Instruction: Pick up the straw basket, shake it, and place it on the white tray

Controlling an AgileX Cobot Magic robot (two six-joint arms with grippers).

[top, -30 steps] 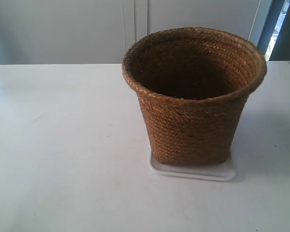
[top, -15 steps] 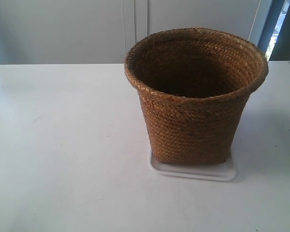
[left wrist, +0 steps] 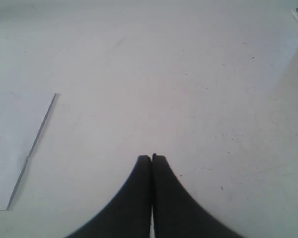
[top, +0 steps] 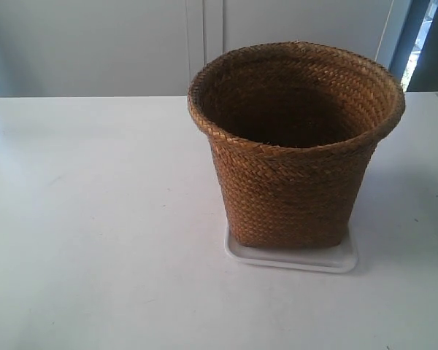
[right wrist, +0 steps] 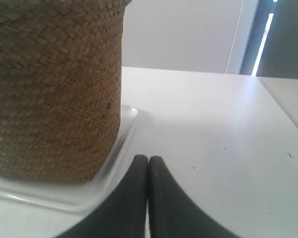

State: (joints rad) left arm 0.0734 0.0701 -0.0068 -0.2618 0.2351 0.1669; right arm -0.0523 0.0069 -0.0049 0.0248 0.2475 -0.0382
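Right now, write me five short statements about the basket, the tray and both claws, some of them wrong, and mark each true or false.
1. The straw basket stands upright on the white tray. True.
2. The right claw grips the basket's rim. False: it is shut on nothing, low beside the tray.
3. The left claw is shut and holds nothing. True.
4. The tray is wider than the basket's rim. False: the flared rim reaches past the tray on both sides.
5. A sheet of paper lies on the table near the left claw. True.
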